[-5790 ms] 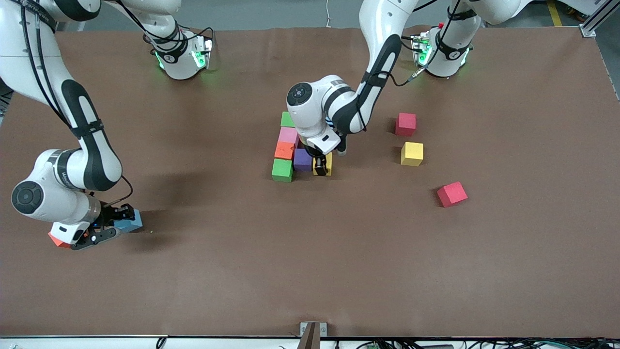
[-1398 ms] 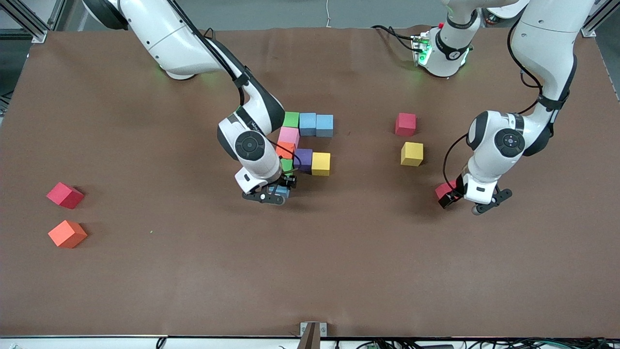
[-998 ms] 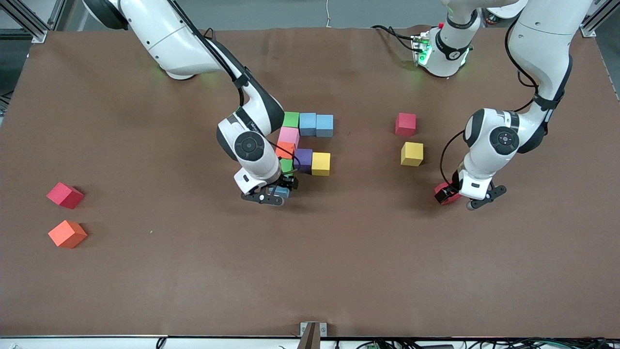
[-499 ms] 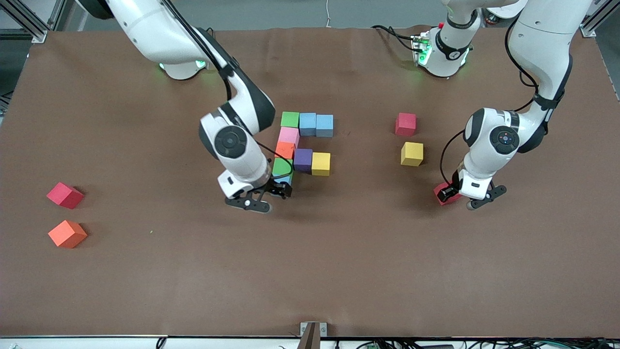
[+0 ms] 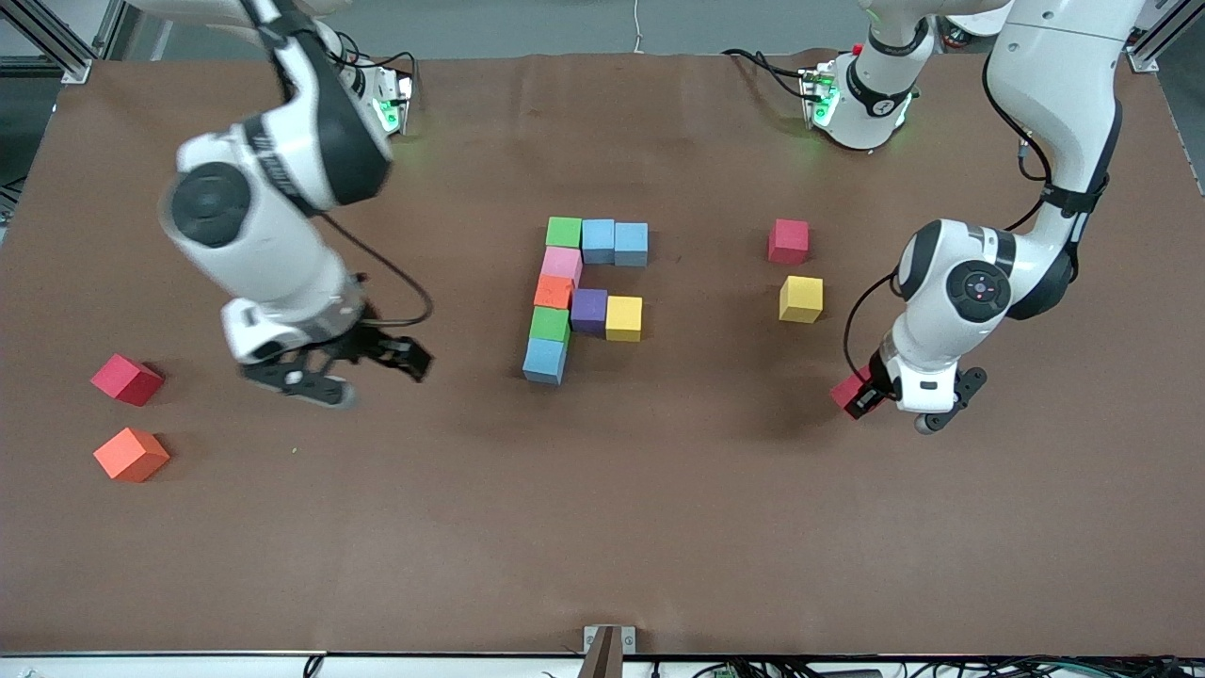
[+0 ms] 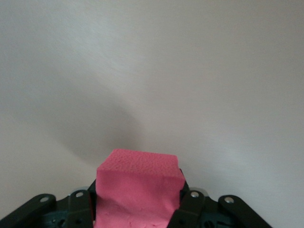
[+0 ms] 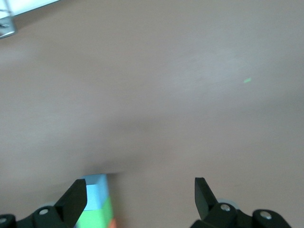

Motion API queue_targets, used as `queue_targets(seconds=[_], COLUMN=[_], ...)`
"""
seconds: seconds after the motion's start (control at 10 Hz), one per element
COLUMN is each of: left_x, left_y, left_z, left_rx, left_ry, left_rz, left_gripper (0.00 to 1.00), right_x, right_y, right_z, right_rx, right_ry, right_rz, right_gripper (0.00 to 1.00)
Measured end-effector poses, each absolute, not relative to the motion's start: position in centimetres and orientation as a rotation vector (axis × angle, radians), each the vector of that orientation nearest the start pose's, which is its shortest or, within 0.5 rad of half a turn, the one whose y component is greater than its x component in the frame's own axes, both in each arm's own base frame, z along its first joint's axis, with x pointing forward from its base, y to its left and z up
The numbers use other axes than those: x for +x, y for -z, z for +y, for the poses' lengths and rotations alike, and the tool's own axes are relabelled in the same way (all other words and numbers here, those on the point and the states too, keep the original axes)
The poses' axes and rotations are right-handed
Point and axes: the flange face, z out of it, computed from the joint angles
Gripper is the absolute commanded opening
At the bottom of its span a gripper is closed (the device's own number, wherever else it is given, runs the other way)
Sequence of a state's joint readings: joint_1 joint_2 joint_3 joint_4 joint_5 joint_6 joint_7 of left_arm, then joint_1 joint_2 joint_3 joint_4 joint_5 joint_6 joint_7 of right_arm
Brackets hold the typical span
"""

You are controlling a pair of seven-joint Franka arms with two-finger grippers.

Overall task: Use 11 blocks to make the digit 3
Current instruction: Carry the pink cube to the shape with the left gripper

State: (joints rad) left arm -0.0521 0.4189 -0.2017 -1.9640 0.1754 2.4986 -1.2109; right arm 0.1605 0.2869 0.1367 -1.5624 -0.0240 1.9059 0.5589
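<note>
**Digit 3: nine cubes placed, two to go**

Figure at mid-bench (image 5: 659,527). Farthest row complete: green (image 5: 564,232), blue (image 5: 598,239), blue (image 5: 631,243). Spine running nearer the camera: pink (image 5: 562,264), orange (image 5: 554,291), green (image 5: 549,324), blue (image 5: 545,360). Middle row complete: purple (image 5: 589,310) and yellow (image 5: 623,317) beside the orange cube. The nearest row has only the blue corner cube, so two cubes are missing there.

Left hand (image 5: 871,394) is clamped on a red cube (image 5: 850,388), just off the surface toward the left arm's end, judged next for that row. Right hand (image 5: 362,367) is empty, jaws spread, above bare bench between the figure and the right arm's end.

Loose: red (image 5: 789,240), yellow (image 5: 801,298); red (image 5: 126,379), orange (image 5: 131,454).
</note>
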Motion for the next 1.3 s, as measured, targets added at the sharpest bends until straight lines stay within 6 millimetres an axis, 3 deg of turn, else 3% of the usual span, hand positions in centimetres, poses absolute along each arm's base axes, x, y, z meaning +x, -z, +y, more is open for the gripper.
queue_targets(seconds=[0.2,0.4,0.5,0.8,1.0,1.3], left_x=[61.4,62.2,62.6,61.2,59.5,56.6], left_y=[-28.1,-27.5,-27.1,-25.6,-24.4,-21.8], left_z=[-22.0,-27.9,-30.5,-38.6,-43.4,-48.8], left_rx=[-2.792,-2.646,-2.587,-2.438,-2.334,-2.296], left_ry=[0.173,0.108,0.090,0.054,0.027,-0.009], left_rz=[-1.633,-1.841,-1.929,-2.156,-2.285,-2.314], left_gripper=[0.21,0.21,0.21,0.21,0.21,0.21], right_x=[64.1,63.1,61.9,57.9,56.3,54.4], right_y=[-50.5,-53.5,-55.4,-60.7,-62.5,-63.9], right_z=[9.4,2.3,0.9,0.7,0.0,-0.2], right_rx=[-3.114,-3.134,-3.139,-3.153,-3.157,-3.143], right_ry=[0.038,-0.016,-0.025,-0.056,-0.062,-0.031], right_rz=[0.238,0.100,0.084,0.068,0.064,0.070], right_gripper=[1.00,1.00,1.00,1.00,1.00,1.00])
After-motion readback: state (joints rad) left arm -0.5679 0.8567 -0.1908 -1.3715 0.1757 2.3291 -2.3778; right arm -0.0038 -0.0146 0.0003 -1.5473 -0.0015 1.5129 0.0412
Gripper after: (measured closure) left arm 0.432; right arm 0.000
